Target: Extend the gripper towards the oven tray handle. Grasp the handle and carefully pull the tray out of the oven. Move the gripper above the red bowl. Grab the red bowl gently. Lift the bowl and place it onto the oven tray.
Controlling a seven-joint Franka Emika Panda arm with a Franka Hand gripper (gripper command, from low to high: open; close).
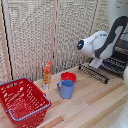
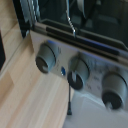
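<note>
My gripper (image 1: pixel 95 63) hangs at the tray (image 1: pixel 100 70) – its bars run along the right-middle – bowl (image 1: pixel 68 76) lower left; fingers' state I can't tell.

No readable text in either view. Orange bottle (image 1: pixel 47 73) left of the red bowl (image 1: pixel 68 76) has a label, but print is too small and blurred to read. Oven (image 2: pixel 75 65) control panel in the wrist view shows three knobs (image 2: pixel 47 56); any markings around them are smeared by blur. Nothing legible on the blue mug (image 1: pixel 66 89) or the red basket (image 1: pixel 22 100).
</note>
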